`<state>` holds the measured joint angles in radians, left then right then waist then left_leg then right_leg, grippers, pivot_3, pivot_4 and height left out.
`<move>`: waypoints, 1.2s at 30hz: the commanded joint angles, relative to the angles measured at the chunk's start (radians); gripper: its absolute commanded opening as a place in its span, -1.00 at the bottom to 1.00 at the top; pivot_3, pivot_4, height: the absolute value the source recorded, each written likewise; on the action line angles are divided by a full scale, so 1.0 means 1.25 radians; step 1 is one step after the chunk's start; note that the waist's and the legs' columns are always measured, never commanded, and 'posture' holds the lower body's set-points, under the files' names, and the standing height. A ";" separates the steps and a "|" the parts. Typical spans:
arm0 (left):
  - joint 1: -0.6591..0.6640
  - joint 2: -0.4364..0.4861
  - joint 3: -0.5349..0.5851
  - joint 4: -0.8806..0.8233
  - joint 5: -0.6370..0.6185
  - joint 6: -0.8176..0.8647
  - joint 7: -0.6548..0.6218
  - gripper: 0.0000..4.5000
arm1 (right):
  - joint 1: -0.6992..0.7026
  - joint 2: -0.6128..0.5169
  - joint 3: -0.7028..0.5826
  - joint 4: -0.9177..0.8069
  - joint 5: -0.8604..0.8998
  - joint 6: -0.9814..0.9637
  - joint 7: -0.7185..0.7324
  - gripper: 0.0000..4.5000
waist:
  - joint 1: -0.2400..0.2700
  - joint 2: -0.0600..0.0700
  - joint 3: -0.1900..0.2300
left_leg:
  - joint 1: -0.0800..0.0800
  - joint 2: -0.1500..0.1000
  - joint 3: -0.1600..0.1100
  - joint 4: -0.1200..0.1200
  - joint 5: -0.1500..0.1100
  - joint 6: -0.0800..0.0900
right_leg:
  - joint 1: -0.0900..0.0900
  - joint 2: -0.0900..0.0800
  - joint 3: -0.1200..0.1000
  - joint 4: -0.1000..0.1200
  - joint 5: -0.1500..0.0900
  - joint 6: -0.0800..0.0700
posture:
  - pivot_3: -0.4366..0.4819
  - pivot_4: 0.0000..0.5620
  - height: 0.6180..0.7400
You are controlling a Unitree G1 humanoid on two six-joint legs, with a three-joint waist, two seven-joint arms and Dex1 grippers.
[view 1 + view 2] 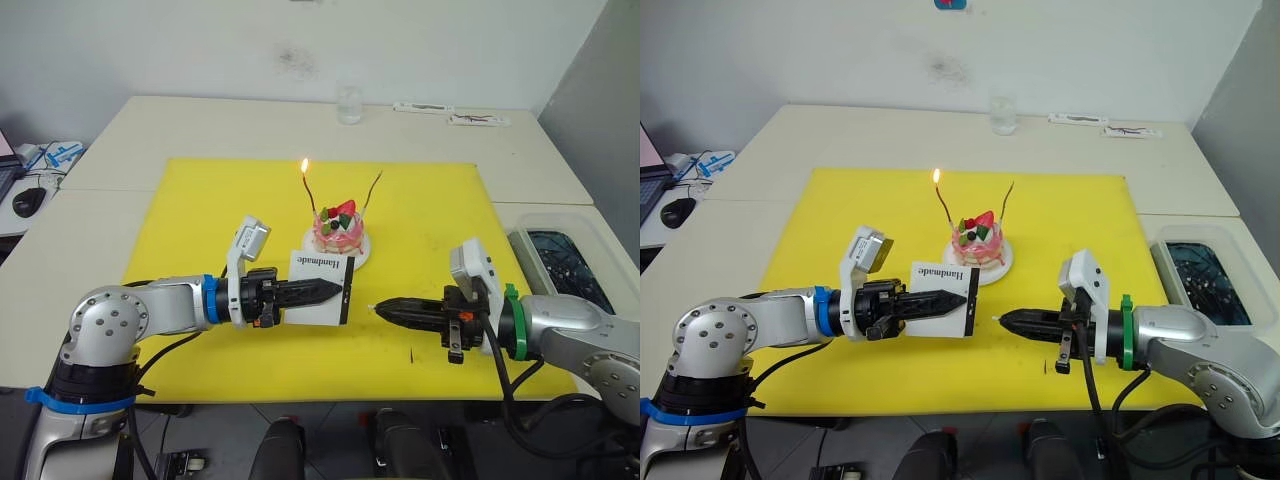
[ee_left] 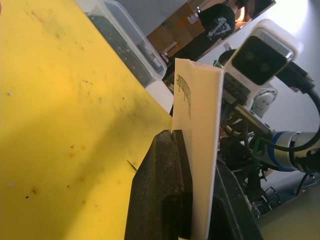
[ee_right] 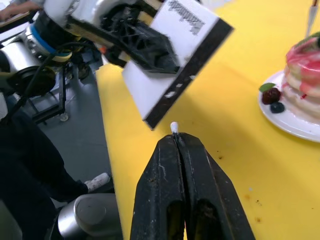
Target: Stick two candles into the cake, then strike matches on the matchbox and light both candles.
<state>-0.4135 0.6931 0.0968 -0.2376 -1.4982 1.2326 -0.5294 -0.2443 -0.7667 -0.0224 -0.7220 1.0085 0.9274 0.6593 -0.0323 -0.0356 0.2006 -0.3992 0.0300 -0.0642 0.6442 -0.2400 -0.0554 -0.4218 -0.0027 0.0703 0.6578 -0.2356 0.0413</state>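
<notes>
The pink-and-white cake sits on its small white plate at the middle of the yellow mat. Two candles stand in it: the left candle burns with a small flame, the right candle is unlit. My left gripper is shut on the white matchbox, held upright just in front of the cake. My right gripper is shut on a match whose white tip pokes out, just short of the box's black strip. A short dark mark lies on the mat near my right gripper.
The yellow mat covers the near table. A glass stands at the far side, with flat packets at the back right. A clear plastic bin sits at the right. A computer mouse lies far left.
</notes>
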 commanded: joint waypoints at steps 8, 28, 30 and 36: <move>0.001 -0.018 0.014 -0.005 0.019 -0.009 -0.015 -1.00 | -0.106 0.016 0.043 -0.029 -0.072 -0.043 -0.027 -0.99 | 0.000 0.000 0.000 | 0.000 0.000 0.000 0.000 0.000 0.000 | 0.000 0.000 0.000 0.000 0.000 0.000 | -0.05 -0.47 1.00; -0.005 -0.040 0.020 -0.005 -0.007 -0.004 0.012 -1.00 | -0.069 0.040 0.075 -0.032 -0.063 -0.003 -0.028 -0.99 | 0.000 0.000 0.000 | 0.000 0.000 0.000 0.000 0.000 0.000 | 0.000 0.000 0.000 0.000 0.000 0.000 | -0.05 -0.47 1.00; -0.008 -0.039 0.020 -0.004 -0.011 -0.003 0.012 -1.00 | -0.066 0.040 0.077 -0.022 -0.061 0.011 -0.030 -0.99 | 0.000 0.000 0.000 | 0.000 0.000 0.000 0.000 0.000 0.000 | 0.000 0.000 0.000 0.000 0.000 0.000 | -0.05 -0.47 1.00; -0.013 -0.039 0.019 -0.005 -0.025 -0.001 0.018 -1.00 | -0.079 0.052 0.085 0.007 -0.056 0.036 -0.037 -0.99 | 0.000 0.000 0.000 | 0.000 0.000 0.000 0.000 0.000 0.000 | 0.000 0.000 0.000 0.000 0.000 0.000 | -0.05 -0.47 1.00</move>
<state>-0.4121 0.6468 0.1000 -0.2325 -1.4932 1.2349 -0.5098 -0.3277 -0.7100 0.0855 -0.7069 0.9228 0.9703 0.6210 -0.0323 -0.0355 0.2006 -0.3996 0.0301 -0.0642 0.6444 -0.2400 -0.0555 -0.4218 -0.0028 0.0703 0.6574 -0.2354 0.0415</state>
